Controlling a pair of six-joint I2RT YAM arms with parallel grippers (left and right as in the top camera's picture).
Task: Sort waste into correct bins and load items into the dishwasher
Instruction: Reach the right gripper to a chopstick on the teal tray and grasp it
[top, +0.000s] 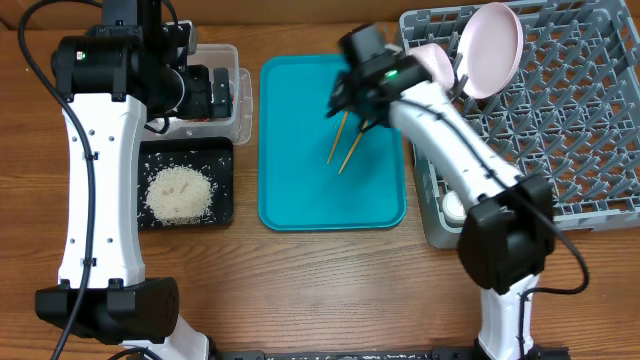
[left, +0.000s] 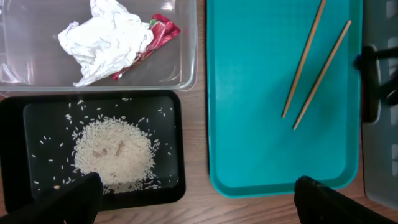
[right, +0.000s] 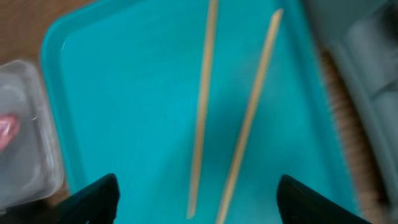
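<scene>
- While the right gripper (right: 200, 190) hovers spread above them, two chopsticks (right: 202, 106) lie side by side on the teal tray (top: 300, 190).
- Left gripper (left: 196, 193): spread, empty.
- Rice (left: 115, 152): heaped in the black tray (left: 15, 124).
- Napkin (left: 109, 37) and red wrapper (left: 160, 32): in the clear tub (left: 37, 71).

Overhead straight down; both wrist views close, downward, sharing teal tray (left: 249, 93) and chopsticks (left: 303, 59)

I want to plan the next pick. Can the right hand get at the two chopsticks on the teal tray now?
Probably yes. The right hand hovers directly above the chopsticks, open, and nothing lies over them on the tray.
</scene>
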